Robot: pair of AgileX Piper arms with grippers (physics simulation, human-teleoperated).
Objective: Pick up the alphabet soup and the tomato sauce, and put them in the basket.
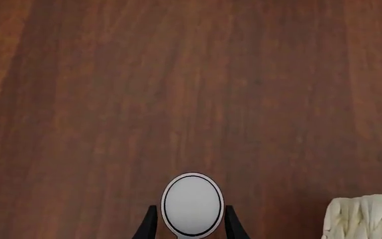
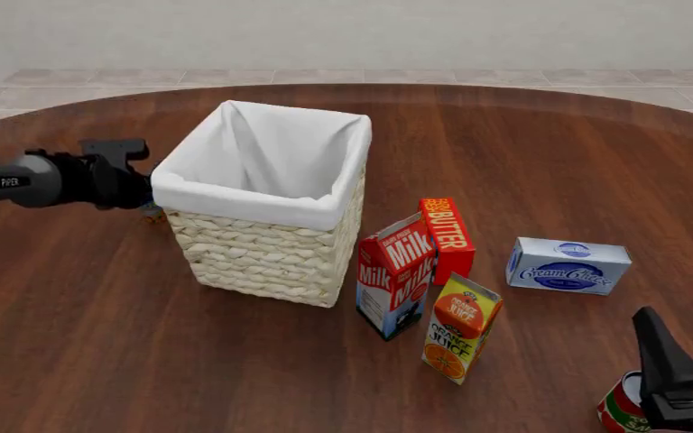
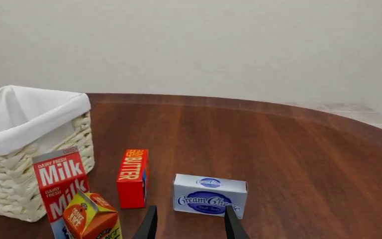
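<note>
The left gripper [image 1: 191, 226] is open over a pale-topped can [image 1: 192, 204], probably the alphabet soup, beside the basket [image 2: 263, 194] toward the surface's left edge, likely staged for lifting over the rim. The right gripper [image 2: 684, 383], near the front right edge, hangs over the tomato sauce [image 2: 623, 406]; it grips nothing.

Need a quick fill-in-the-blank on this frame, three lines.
The basket is lined with ___ cloth.
The red box beside the milk carton reads ___.
The right gripper, near the tomato sauce, is ___.
Missing: white; butter; open.
</note>
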